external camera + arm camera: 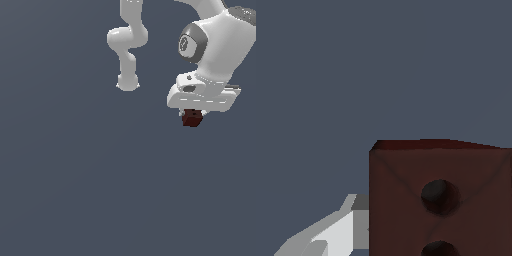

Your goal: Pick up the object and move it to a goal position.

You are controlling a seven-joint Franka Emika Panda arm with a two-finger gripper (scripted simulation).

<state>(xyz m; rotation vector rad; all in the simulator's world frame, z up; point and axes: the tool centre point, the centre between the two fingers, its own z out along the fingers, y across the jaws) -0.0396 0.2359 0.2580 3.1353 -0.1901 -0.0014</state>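
Under the white gripper [192, 116], toward the exterior view's upper right, I've got the block [192, 118] tucked right up against the hand's underside. From this angle it reads as pinched between the fingers, though the fingers themselves are mostly hidden behind the hand body, so I'm calling it held on the strength of where it sits, not on a clear look at the pads.

Wrist view now: the block [441, 200] fills the near corner of the picture, dark red-brown, two round dark dimples on the face toward the camera, faint diagonal creases running to the corners. One pale finger [331, 235] shows just beside it, touching or very close; I can't tell which.

What worries me: I can't see how deep the grasp is. If the pads only catch the block's upper part, a quick swing toward the goal could let it twist or slide out. No goal marker shows in either view, so I'd be carrying toward a spot I can't confirm.

Writing? None. No brand, label or lettering on block or arm that I can read, only those dimples.
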